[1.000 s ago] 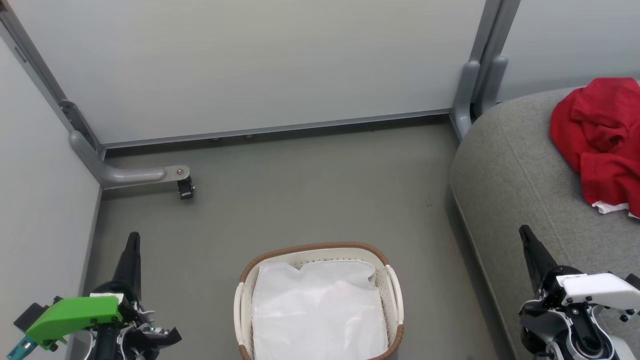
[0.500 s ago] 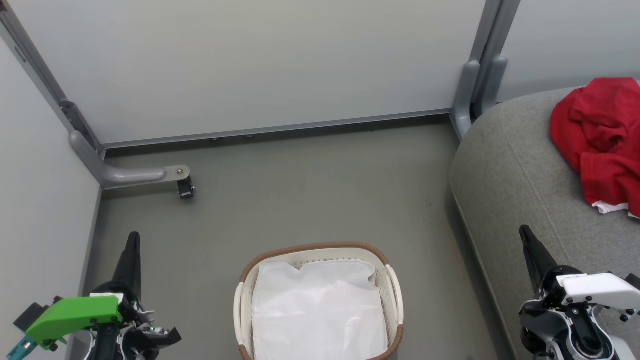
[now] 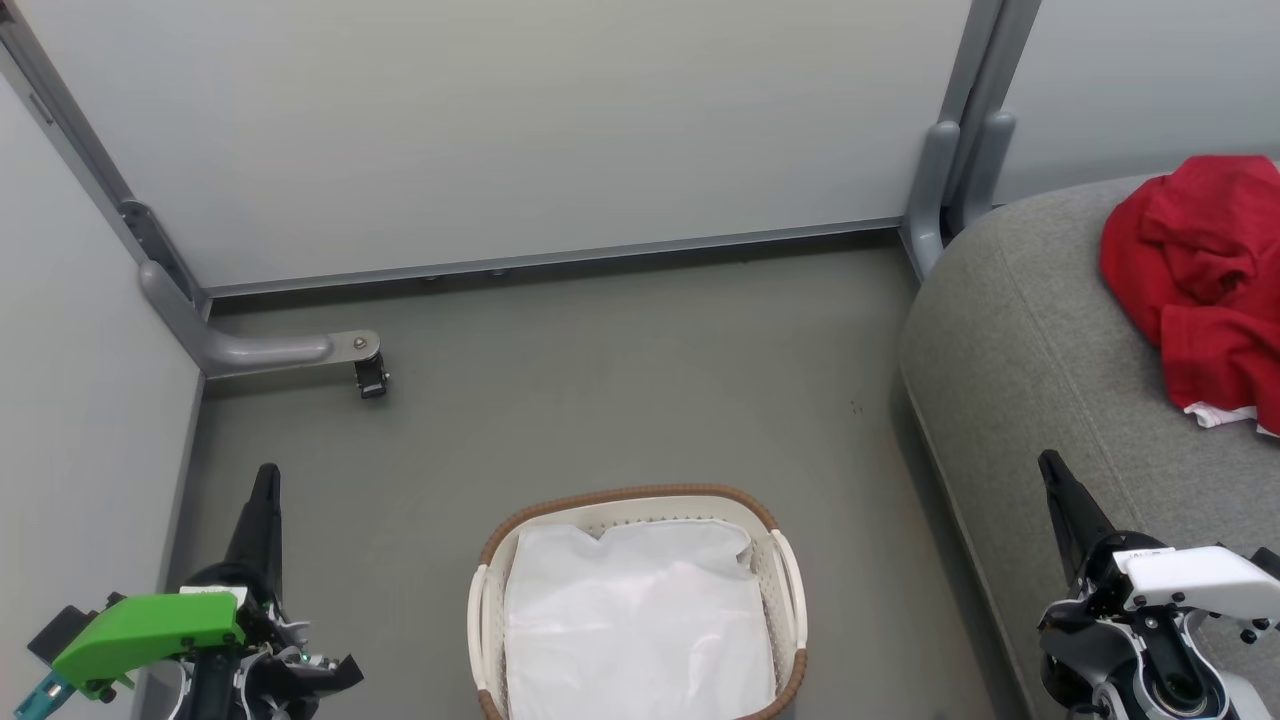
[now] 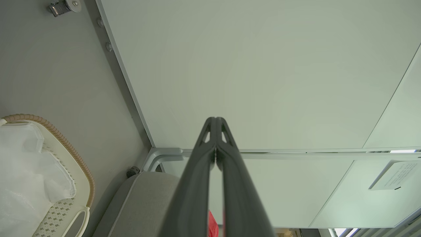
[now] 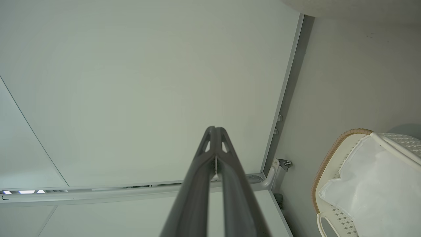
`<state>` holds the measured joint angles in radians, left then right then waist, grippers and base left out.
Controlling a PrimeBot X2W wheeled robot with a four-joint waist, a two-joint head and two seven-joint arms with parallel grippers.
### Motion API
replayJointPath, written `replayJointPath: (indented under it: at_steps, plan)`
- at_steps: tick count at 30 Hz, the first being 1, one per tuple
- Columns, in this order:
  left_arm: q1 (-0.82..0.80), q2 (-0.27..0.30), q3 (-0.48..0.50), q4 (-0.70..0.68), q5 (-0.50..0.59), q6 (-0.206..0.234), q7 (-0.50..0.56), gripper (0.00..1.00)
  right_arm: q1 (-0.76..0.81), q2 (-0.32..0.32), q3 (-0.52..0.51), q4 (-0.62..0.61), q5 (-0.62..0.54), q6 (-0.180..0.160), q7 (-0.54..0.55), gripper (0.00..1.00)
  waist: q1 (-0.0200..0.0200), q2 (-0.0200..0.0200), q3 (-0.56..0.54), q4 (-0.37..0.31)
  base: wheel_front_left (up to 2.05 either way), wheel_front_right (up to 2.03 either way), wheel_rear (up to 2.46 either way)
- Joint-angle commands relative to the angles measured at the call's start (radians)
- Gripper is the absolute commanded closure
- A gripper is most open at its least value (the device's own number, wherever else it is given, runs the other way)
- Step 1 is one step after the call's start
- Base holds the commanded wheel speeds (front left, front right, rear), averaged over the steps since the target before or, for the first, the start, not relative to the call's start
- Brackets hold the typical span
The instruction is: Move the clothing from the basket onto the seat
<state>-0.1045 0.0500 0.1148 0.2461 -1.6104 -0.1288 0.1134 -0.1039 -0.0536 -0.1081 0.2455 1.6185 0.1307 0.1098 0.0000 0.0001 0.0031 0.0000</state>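
Observation:
The clothing (image 3: 1205,280), a crumpled bright red garment with a bit of white at its lower edge, lies on the light-grey seat (image 3: 1030,340) at the right. A sliver of that red clothing (image 4: 212,227) shows between the fingers in the left wrist view, beside the seat (image 4: 144,197). The cream basket (image 3: 630,497) with a brown rim stands on the floor at bottom centre, with a white liner inside. My left gripper (image 3: 266,475) is shut at the lower left, holding nothing. At the lower right, my right gripper (image 3: 1048,462) is also shut with nothing in it, beside the seat's front edge.
Pale partition walls (image 3: 500,130) close off the back and left. A grey metal foot with a caster (image 3: 370,375) juts onto the grey floor at the left. A grey post (image 3: 940,190) stands beside the seat's back corner.

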Motion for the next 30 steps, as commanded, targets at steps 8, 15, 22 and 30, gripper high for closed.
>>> replayJointPath:
  at_steps: [8,15,22,30]
  plan:
    - [-0.010,0.000,0.002,-0.002,-0.005,-0.006,0.005,1.00,-0.007,-0.002,-0.003,-0.003,-0.002,0.000,0.003,1.00,0.0000,-0.0001,0.000,0.000,0.00,0.00,0.00]
    - [-0.010,0.000,0.002,-0.002,-0.005,-0.006,0.005,1.00,-0.007,-0.002,-0.004,-0.003,-0.003,0.000,0.004,1.00,0.0000,-0.0001,0.000,0.000,0.00,0.00,0.00]
    - [-0.010,0.000,0.001,-0.002,-0.005,-0.006,0.005,1.00,-0.007,-0.001,-0.004,-0.003,-0.004,0.000,0.004,1.00,0.0000,-0.0001,0.000,0.000,0.00,0.00,0.00]
    - [-0.010,0.000,0.001,-0.002,-0.005,-0.006,0.005,1.00,-0.008,-0.001,-0.005,-0.003,-0.005,0.000,0.005,1.00,0.0000,-0.0001,0.000,0.000,0.00,0.00,0.00]
